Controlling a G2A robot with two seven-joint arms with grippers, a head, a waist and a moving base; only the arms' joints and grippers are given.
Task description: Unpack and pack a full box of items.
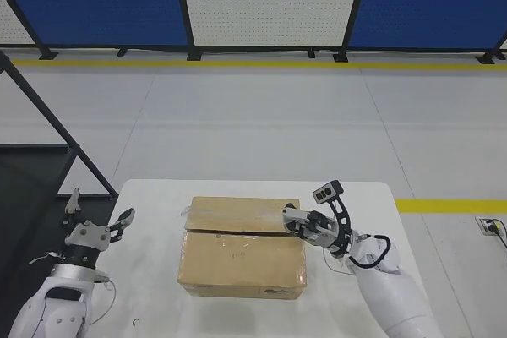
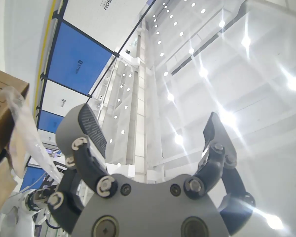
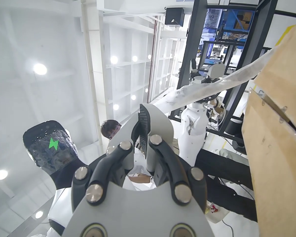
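A white surface (image 1: 152,198) is set on a pale hall floor, which is fenced behind by blue and white panels. Well to the left of the box (image 1: 241,253), the left tool (image 1: 100,213) is held with its fingers spread apart and nothing between them, probably parked clear of the flaps. The box is stood closed at the middle of the surface, and a seam is seen across its top. At the box's far right corner, the right tool (image 3: 144,122) is seen with fingers together. It is seemingly clamped on a tape strip (image 3: 212,85) stretched from the box, presumably so that the seal can be peeled.
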